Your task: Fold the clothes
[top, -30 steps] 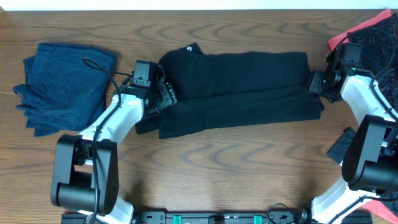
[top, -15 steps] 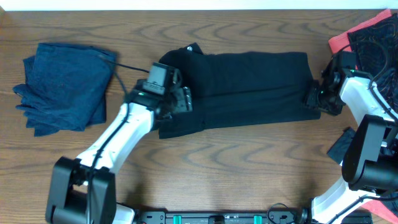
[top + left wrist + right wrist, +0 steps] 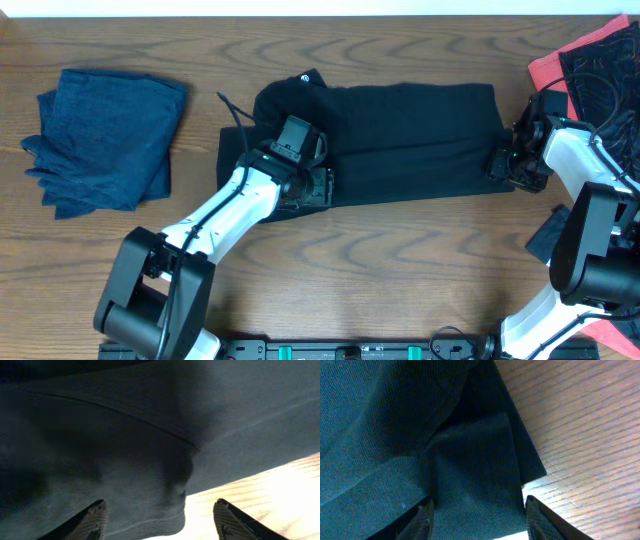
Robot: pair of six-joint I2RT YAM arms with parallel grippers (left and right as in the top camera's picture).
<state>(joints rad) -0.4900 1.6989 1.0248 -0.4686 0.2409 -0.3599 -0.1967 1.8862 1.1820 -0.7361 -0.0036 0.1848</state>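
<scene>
Clothes lie spread over the wooden surface (image 3: 400, 260), and the biggest by far is the long black garment (image 3: 410, 125), stretched left to right across the middle and already doubled lengthwise, so that a narrower strip of it shows along the near edge. Well apart to the left sits the dark-blue garment (image 3: 100, 135) in a loose folded stack. At the far right corner the black-patterned garment (image 3: 605, 70) lies over the coral-red garment (image 3: 545, 68). My guess is the lengthwise fold is done and the left arm is about to straighten the near left edge. That calls for the left end effector to close on the layers under it, then draw them straight without the layers slipping apart. From above, both arms hide their own fingers. The wrist views settle it. The left end effector (image 3: 160, 512) has its jaws well apart, straddling the hem (image 3: 165, 522) at the near left edge, nothing pinched. The right end effector (image 3: 479, 510) is likewise spread over the near right corner, with cloth between the fingers but no grip. Only the overhead view shows the small white logo (image 3: 305, 77) at the far left end.
</scene>
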